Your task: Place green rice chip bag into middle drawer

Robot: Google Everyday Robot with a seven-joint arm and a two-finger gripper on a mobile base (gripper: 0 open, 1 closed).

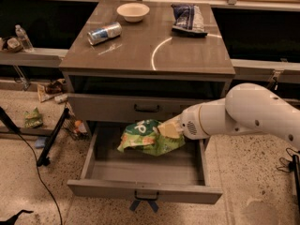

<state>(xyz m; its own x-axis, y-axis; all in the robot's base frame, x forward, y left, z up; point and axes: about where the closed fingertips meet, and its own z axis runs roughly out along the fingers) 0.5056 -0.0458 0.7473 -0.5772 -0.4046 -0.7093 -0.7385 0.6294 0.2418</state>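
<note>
Plainly, the green chip bag (149, 138) carries white lettering and orange-yellow patches on its glossy, crinkled front, but the words are too small to read. The hand (169, 128), with pale cream fingers at the end of a smooth, rounded white arm (243, 116), is closed on the bag's right edge and holds it inside the opening of the pulled-out drawer (108, 187). Whether the bag rests on the drawer floor I cannot tell. That drawer is grey and flat-fronted, with a dark metal handle (146, 197) bearing a blue ribbon-like tag. Above it, a similar grey drawer (103, 108) sits shut, its handle plain. On the shiny brown-grey tabletop (154, 50) stand a round white bowl (133, 11), a silver and blue can (104, 33) lying on its side, and a dark blue-and-white snack bag (188, 18); their labels cannot be read. The floor (253, 186) is speckled stone.
</note>
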